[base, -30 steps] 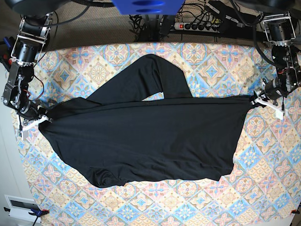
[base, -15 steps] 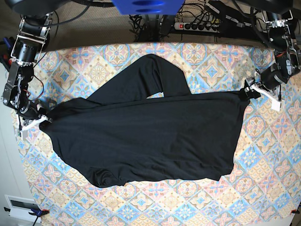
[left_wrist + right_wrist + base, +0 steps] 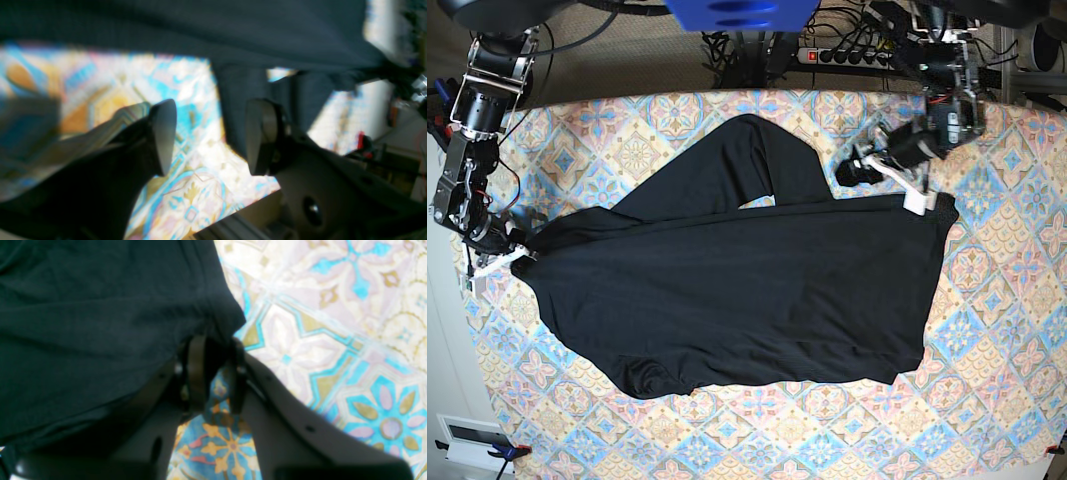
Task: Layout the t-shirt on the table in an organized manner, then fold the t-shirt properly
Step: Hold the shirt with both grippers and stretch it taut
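**Clerk:** Item one, the garment?

**Operator:** I logged one large plain black soft fabric t-shirt (image 3: 737, 290), lying spread across the middle of the counter (image 3: 987, 400), which wore a pastel blue, pink and cream diamond-and-flower tile cloth. It was not flat: one long portion was folded up toward the far edge, and the lower hem curled at the near corner.

**Clerk:** Item two, the left end effector?

**Operator:** The left end effector (image 3: 889, 165) hovered above the shirt's far corner. In its wrist view its fingers (image 3: 163, 133) stood spread wide, nothing between them.

**Clerk:** Item three, the right end effector?

**Operator:** The right end effector (image 3: 213, 373) sat at the opposite side edge of the shirt, fingers drawn close together on a fold of black fabric. I read that as a pinch on the t-shirt.

**Clerk:** Progress?

**Operator:** I judged the layout only partly done. The doubled-over portion wanted straightening and the edges squaring. No proper fold had been made; that whole stage remained.
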Controlling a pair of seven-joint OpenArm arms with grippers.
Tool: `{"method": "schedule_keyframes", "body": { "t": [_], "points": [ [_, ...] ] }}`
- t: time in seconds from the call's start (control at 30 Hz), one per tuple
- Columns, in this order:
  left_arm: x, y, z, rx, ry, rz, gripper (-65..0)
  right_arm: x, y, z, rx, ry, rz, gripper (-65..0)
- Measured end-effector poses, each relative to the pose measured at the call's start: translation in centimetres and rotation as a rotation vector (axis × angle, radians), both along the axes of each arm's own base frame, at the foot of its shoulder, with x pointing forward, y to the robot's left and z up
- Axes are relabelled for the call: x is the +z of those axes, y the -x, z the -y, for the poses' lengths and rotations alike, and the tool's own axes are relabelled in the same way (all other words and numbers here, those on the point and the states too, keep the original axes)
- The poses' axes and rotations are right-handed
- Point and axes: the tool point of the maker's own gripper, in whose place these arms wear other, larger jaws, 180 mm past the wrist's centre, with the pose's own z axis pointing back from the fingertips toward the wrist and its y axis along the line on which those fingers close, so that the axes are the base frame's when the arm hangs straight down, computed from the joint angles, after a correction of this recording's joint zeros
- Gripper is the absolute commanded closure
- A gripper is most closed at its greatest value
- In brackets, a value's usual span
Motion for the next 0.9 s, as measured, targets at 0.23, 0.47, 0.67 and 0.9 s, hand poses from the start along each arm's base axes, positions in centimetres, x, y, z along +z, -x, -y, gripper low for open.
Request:
{"method": "schedule_keyframes", "body": {
  "t": [0.23,0.47,0.67,0.9],
  "points": [
    [-1.2,-1.9,3.5,-0.002,0.086,-0.009,-32.1,0.0,0.1,0.1,-0.001,-0.002,0.002,-10.6],
    [-2.0,-3.1,7.2,-0.066,0.091,0.006,-26.9,0.0,0.1,0.1,-0.004,-0.001,-0.001,-10.6],
    [-1.6,-1.7,7.8,-0.163,0.029,0.02,0.0,0.0,0.1,0.2,-0.006,-0.001,-0.001,-10.6],
    [0.7,4.6,6.7,-0.322,0.06,-0.037,0.0,0.0,0.1,0.1,-0.003,-0.004,0.004,-10.6]
  ]
}}
